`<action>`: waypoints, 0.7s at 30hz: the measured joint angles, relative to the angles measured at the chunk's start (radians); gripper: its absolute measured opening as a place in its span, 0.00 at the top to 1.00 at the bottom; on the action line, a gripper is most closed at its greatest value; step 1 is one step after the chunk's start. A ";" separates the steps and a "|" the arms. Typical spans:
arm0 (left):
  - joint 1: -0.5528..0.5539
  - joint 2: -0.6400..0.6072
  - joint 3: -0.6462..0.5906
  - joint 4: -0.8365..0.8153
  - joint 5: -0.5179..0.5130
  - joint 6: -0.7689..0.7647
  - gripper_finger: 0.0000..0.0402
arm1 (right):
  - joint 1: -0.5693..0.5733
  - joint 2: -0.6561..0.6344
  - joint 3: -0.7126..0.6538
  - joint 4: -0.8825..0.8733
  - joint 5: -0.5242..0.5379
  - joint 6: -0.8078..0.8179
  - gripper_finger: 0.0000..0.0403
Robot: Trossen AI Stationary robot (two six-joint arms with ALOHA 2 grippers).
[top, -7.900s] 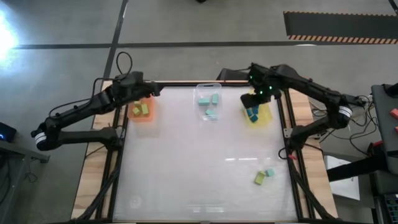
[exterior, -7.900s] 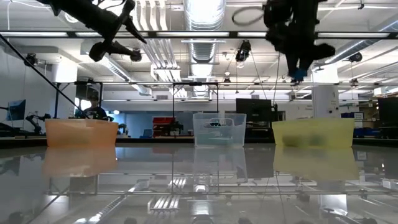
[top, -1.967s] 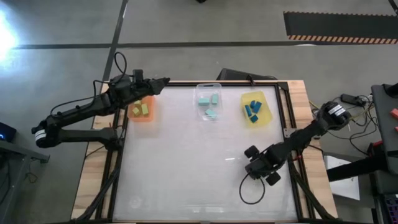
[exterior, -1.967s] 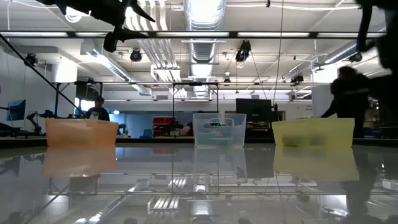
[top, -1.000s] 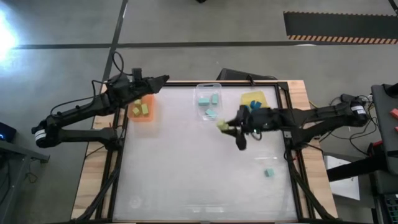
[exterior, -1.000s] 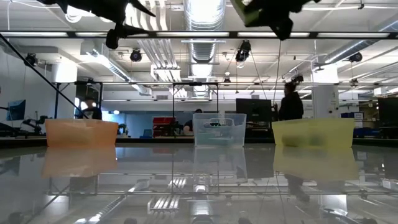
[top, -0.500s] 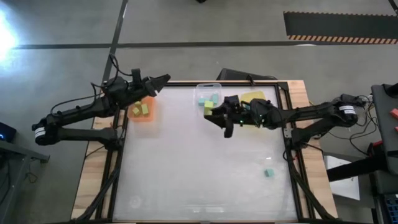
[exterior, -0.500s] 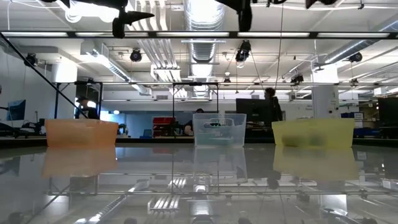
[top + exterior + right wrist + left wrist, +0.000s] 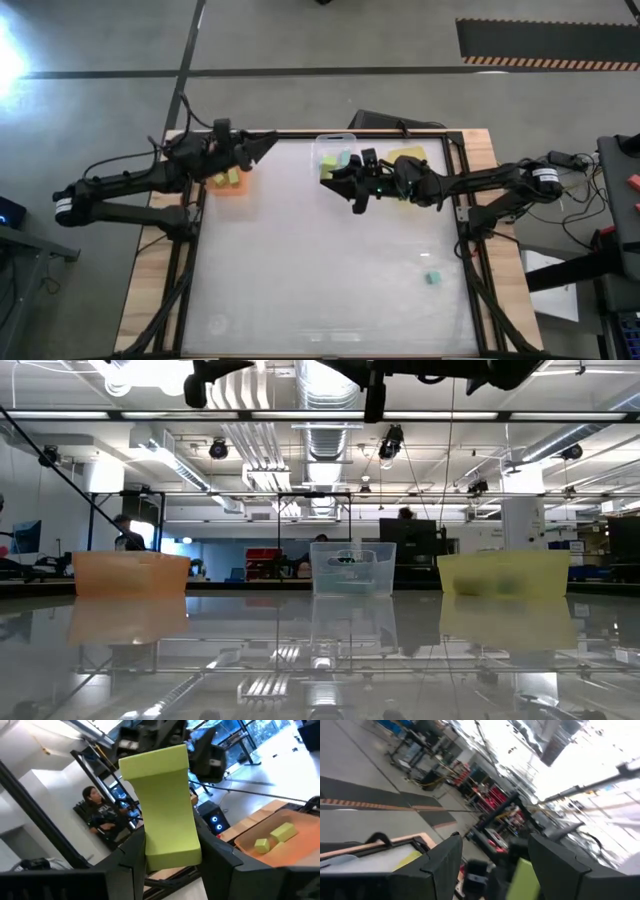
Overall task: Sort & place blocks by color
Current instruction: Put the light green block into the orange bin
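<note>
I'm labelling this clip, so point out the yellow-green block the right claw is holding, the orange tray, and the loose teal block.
yellow-green block (image 9: 167, 810), right wrist view, front face
orange tray (image 9: 130, 572), low view, front wall
teal block (image 9: 432, 278), high view, top face

Your right gripper (image 9: 330, 172) carries a yellow-green block (image 9: 327, 171) above the clear tray (image 9: 336, 142) at the table's (image 9: 300, 280) far edge.

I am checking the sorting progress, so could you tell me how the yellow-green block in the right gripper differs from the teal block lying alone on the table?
The yellow-green block is held up in the right gripper; the teal block lies loose on the table. One is yellow-green, the other teal. Neither is in a tray.
</note>
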 joint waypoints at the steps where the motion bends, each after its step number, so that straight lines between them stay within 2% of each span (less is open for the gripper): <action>1: -0.015 0.003 0.000 0.002 0.000 0.009 0.48 | -0.005 -0.001 0.000 0.000 -0.001 0.014 0.69; 10: -0.143 0.082 0.006 0.140 0.006 0.125 0.48 | -0.022 -0.003 0.000 -0.002 -0.018 0.045 0.69; 15: -0.159 0.127 0.005 0.217 0.019 0.122 0.48 | -0.022 -0.003 0.000 -0.006 -0.036 0.043 0.69; 21: -0.159 0.165 0.008 0.219 0.023 0.122 0.48 | -0.022 -0.003 0.000 -0.022 -0.036 0.041 0.69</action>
